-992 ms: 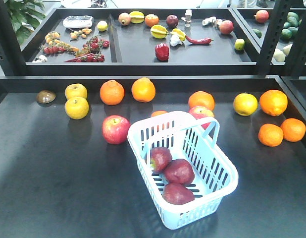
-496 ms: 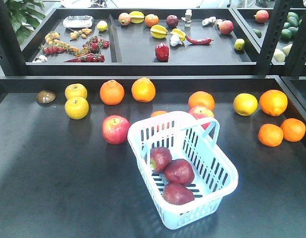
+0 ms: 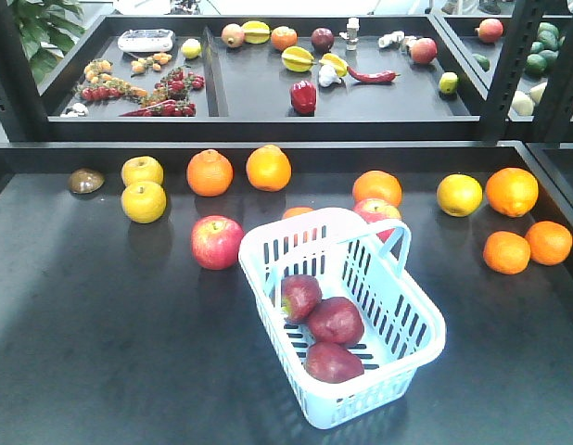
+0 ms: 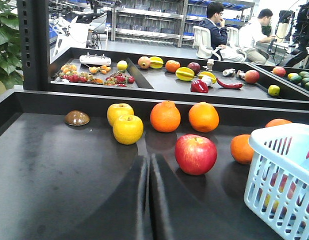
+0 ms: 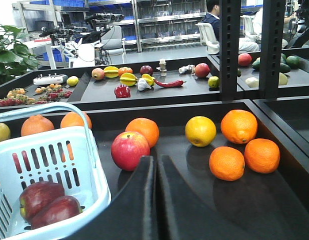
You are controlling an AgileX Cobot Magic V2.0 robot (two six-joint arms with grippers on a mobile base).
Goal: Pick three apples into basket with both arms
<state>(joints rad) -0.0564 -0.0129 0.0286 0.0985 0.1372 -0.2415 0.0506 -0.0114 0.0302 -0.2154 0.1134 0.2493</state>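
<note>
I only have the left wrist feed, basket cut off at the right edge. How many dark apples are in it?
Observer: Three. The front view shows three dark apples lying in the basket, close together along its floor.
Operator: And the other arm, holding anything?
Observer: No. In its wrist view the right claw is shut with nothing between the fingers, low over the table beside the basket.
Operator: Any fruit past the basket on that side?
Observer: Yes. Two oranges lie side by side on the table to the right of the basket, clear of it.
</note>
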